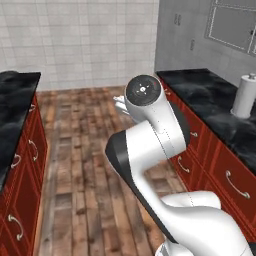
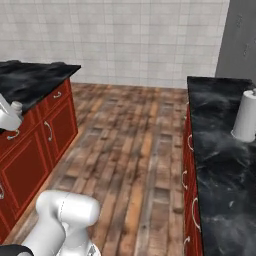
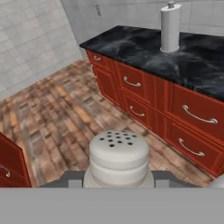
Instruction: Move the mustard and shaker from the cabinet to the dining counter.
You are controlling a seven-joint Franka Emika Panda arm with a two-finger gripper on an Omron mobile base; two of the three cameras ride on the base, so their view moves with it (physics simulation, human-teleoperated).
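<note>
The shaker [image 3: 119,155], pale grey-white with a holed cap, sits upright in my gripper [image 3: 119,178], which is shut on it; dark finger parts show on either side of its base. In the right base view my gripper [image 2: 7,119] is at the far left edge, with the shaker [image 2: 16,106] poking up over the near end of a black veined counter [image 2: 35,80] on a red base. That counter ends free of the wall like an island. In the left base view my hand [image 1: 120,104] peeks out behind the arm. The mustard and the red wall cabinet are out of view.
A long black counter [image 2: 220,150] with red drawers runs along the right side, with a white paper-towel roll [image 2: 246,121] standing on it. Wooden floor [image 2: 135,140] lies open between the two counters. A tiled wall closes the far end.
</note>
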